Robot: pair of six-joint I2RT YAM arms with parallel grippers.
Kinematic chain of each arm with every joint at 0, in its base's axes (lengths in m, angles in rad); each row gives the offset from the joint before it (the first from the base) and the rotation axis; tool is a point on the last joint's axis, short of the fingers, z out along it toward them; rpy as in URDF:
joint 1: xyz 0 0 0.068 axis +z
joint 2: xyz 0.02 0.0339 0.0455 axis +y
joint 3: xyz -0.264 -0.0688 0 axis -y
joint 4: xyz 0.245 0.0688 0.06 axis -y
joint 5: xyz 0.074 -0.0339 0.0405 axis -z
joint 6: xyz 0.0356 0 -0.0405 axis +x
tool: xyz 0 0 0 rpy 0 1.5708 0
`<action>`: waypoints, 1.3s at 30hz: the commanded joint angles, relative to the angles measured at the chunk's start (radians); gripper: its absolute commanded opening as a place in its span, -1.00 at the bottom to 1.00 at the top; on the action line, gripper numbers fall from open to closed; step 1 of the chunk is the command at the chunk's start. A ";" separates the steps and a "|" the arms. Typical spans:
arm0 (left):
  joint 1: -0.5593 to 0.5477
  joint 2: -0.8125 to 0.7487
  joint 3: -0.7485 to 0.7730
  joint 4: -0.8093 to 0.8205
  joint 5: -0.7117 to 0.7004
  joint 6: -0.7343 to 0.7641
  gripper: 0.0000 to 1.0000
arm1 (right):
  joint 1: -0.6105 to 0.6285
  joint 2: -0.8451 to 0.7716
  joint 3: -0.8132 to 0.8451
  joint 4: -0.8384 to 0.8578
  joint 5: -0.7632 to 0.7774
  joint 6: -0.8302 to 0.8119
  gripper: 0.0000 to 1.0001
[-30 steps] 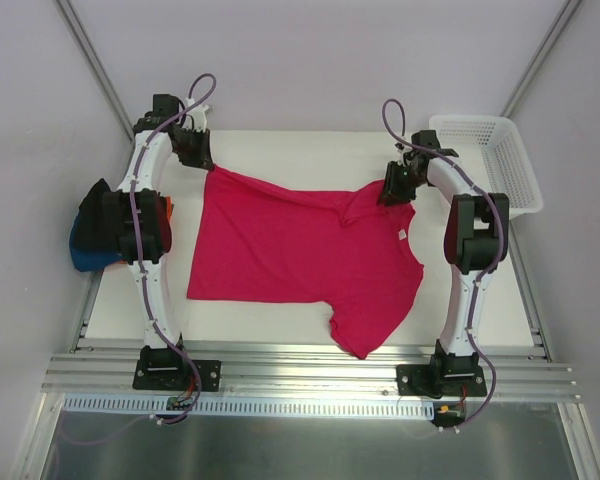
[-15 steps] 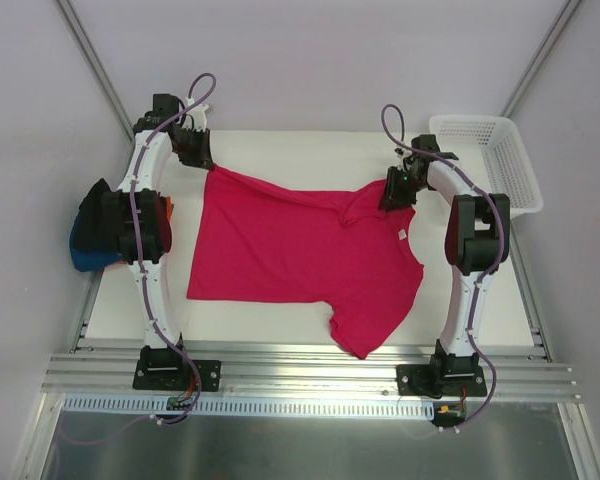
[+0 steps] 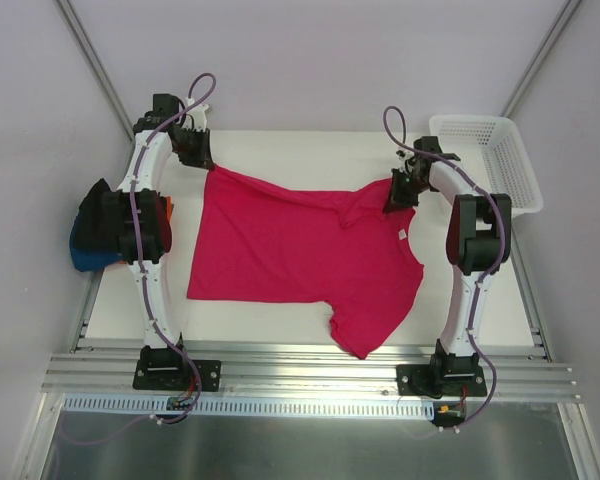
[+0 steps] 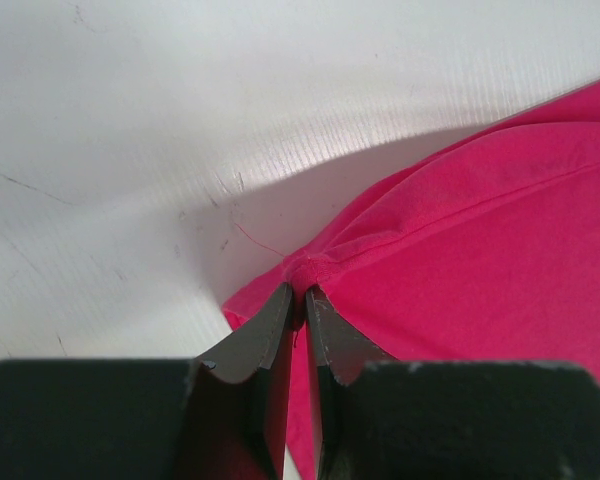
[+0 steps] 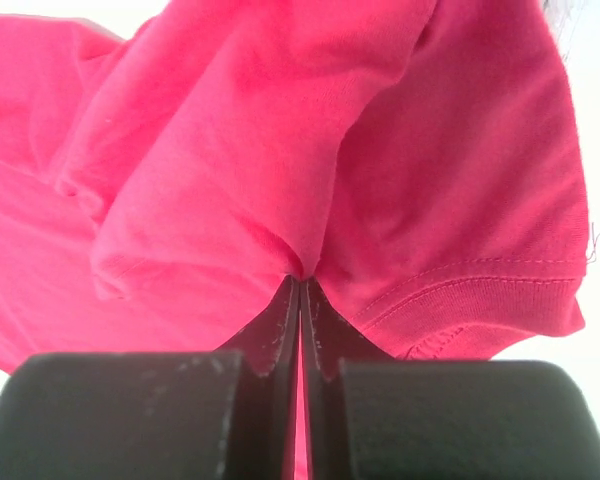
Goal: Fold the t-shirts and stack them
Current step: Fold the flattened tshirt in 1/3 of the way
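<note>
The crimson-pink t-shirt (image 3: 300, 250) lies spread on the white table, its neck end at the right. My left gripper (image 3: 202, 160) is shut on the shirt's far left corner; the left wrist view shows the fingers (image 4: 280, 330) pinching a bunched corner of the cloth (image 4: 480, 230). My right gripper (image 3: 398, 190) is shut on the cloth by the collar at the far right; the right wrist view shows the closed fingers (image 5: 325, 335) pinching a fold of the shirt (image 5: 280, 150). Folded black, blue and orange shirts (image 3: 92, 240) sit stacked at the table's left edge, partly behind the left arm.
A white mesh basket (image 3: 488, 160) stands at the far right corner, just beyond the right arm. The table's bare white surface (image 3: 310, 150) shows along the far edge and around the shirt. A metal rail (image 3: 310, 365) runs along the near edge.
My right gripper has shifted slightly toward the near side and closed on the collar cloth. The left gripper and the stack have not moved.
</note>
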 commanded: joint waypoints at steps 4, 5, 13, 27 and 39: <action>0.016 -0.025 0.005 -0.013 0.019 0.013 -0.81 | -0.006 -0.136 0.059 -0.043 -0.039 0.015 -0.99; 0.016 -0.025 0.002 -0.013 0.015 0.014 -0.81 | -0.008 -0.147 0.058 -0.052 -0.041 0.017 -0.99; 0.017 -0.057 -0.078 -0.011 -0.019 0.083 -0.81 | -0.008 -0.244 0.015 -0.082 -0.057 0.023 -0.99; 0.017 -0.164 -0.184 -0.011 -0.016 0.119 -0.82 | -0.009 -0.369 -0.064 -0.103 -0.056 0.027 -0.99; 0.017 -0.229 -0.251 -0.011 -0.002 0.125 -0.82 | -0.009 -0.486 -0.130 -0.120 -0.062 0.027 -0.99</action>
